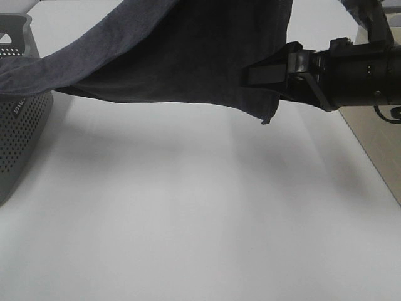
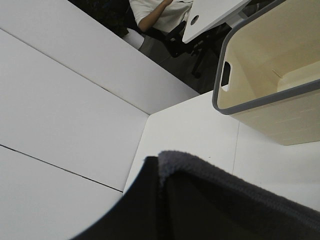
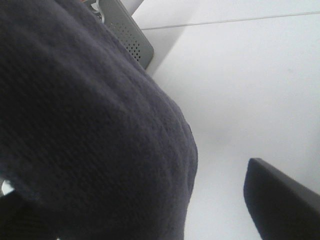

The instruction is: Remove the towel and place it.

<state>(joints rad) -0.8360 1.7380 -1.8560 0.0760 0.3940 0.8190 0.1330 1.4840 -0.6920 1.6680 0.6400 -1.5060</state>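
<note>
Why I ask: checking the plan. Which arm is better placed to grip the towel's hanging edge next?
Right. The right tool is open at the towel's hanging edge; the left tool looks shut on it.

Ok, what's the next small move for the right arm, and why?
Probably close the right gripper on the towel: its jaws stand open at the towel's hanging edge, while its far end lies over the grey basket.

White tabletop [image 1: 200,219] — dark office chair [image 2: 172,39]
</note>
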